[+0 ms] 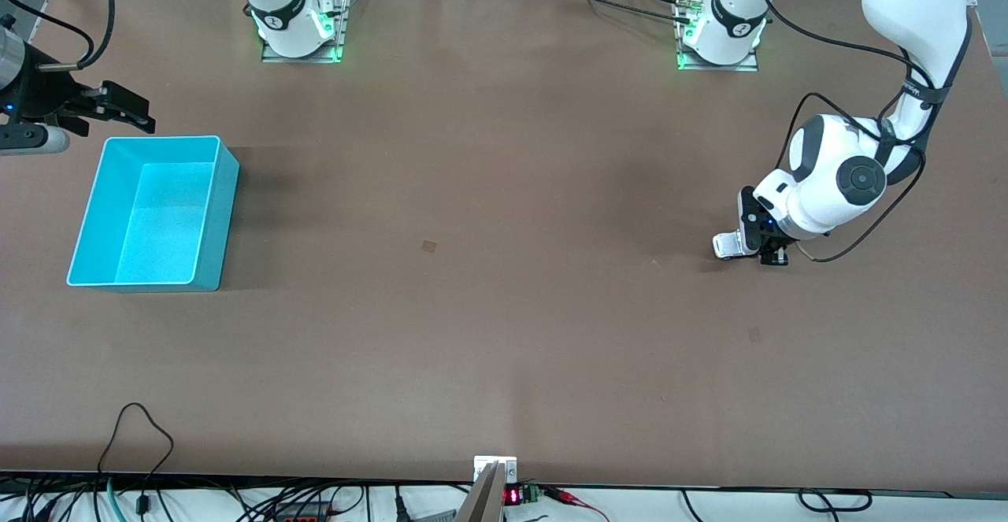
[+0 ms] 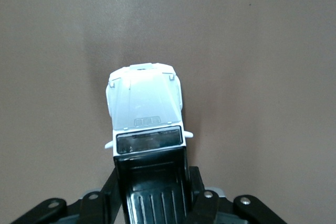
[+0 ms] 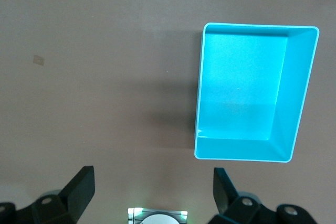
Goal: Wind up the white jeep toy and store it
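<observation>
**Left claw clenched on the jeep, right claw waiting spread**

We see the left gripper down at the table toward the left arm's end, its two fingers clamped on the white jeep toy. In the left wrist view the black fingers press against both sides of the jeep's black ribbed roof panel, while the white hood and the dark windscreen stick out ahead of the claw, pointing away from the wrist. In the front view the toy shows only as a small white shape at the fingertips, right at the tabletop; we cannot tell whether its wheels touch the surface.

The right gripper waits up in the air at the right arm's end of the table, its fingers spread wide and holding nothing. The turquoise bin sits on the table just beside that claw and well apart from the left claw and the jeep. In the right wrist view the bin lies ahead of the spread fingertips.
</observation>
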Motion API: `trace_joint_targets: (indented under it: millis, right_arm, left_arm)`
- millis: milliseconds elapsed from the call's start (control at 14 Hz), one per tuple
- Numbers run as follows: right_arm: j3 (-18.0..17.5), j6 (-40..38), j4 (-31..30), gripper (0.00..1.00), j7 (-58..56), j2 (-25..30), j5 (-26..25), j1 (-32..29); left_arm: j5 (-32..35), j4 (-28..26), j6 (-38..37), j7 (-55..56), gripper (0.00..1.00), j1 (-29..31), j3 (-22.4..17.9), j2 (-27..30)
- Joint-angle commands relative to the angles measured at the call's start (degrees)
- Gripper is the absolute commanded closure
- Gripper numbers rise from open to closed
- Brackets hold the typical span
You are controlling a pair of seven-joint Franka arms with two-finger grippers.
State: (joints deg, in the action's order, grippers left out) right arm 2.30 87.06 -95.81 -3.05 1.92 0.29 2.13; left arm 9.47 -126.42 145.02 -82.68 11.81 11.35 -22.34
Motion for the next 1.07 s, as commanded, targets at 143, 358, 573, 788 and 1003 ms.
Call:
trace_joint_targets:
  millis: [143, 358, 573, 788, 1003]
  right_arm:
    - [-0.4, -0.9, 1.1, 0.00, 0.3, -0.3, 1.0, -0.4]
    - [-0.5, -0.9, 1.1, 0.00, 0.3, -0.3, 1.1, -0.3]
    - [-0.5, -0.8, 1.1, 0.00, 0.3, -0.3, 1.1, -0.3]
    - [-0.5, -0.9, 1.1, 0.00, 0.3, -0.3, 1.1, -0.4]
    - [-0.5, -0.9, 1.1, 0.00, 0.3, -0.3, 1.0, -0.4]
  left_arm:
    - [1.3, 3.5, -0.5, 0.2, 0.73, 0.3, 0.5, -2.8]
    - [1.4, 4.3, -0.4, 0.2, 0.73, 0.1, 0.5, -3.7]
    - [1.5, 4.7, -0.4, 0.2, 0.73, 0.1, 0.5, -4.6]
    - [6.2, 4.9, -0.5, 0.8, 0.75, 0.0, 0.5, -5.1]
    - [6.3, 4.9, -0.5, 0.8, 0.75, -0.1, 0.5, -5.3]
